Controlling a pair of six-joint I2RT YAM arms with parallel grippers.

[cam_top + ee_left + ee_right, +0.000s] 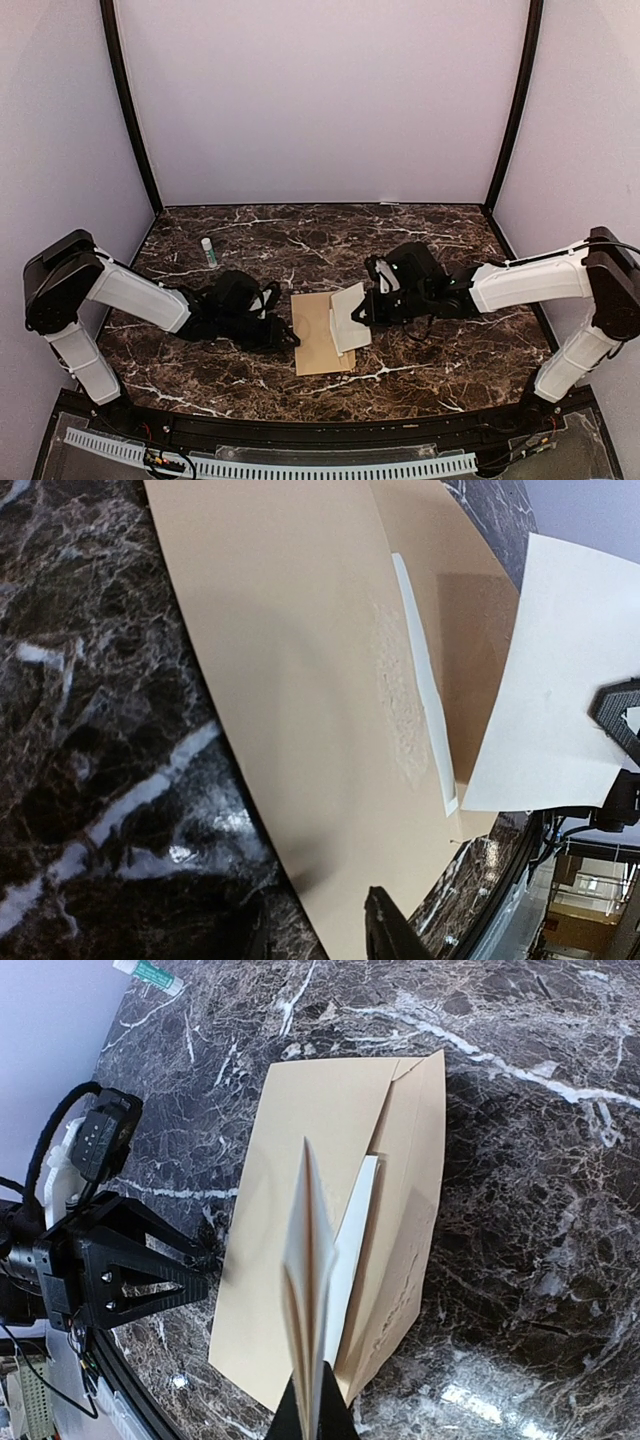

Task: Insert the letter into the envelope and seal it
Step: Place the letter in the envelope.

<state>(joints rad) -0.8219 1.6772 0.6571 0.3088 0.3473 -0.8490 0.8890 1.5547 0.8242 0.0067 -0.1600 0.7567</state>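
Observation:
The brown envelope point(318, 345) lies flat on the marble table with its flap open to the right and a white strip along the fold point(420, 670). It also shows in the right wrist view point(300, 1190). My right gripper point(366, 308) is shut on the folded pale letter point(348, 315) and holds it on edge, tilted over the envelope's open flap side point(312, 1290). In the left wrist view the letter point(555, 680) hangs over the flap. My left gripper point(286, 335) is at the envelope's left edge, its jaws a little apart, one fingertip point(392, 932) over the paper.
A small white and green glue stick point(209, 252) lies at the back left of the table and shows in the right wrist view point(150, 972). Black frame posts and pale walls enclose the table. The left gripper point(140, 1275) sits close beside the envelope.

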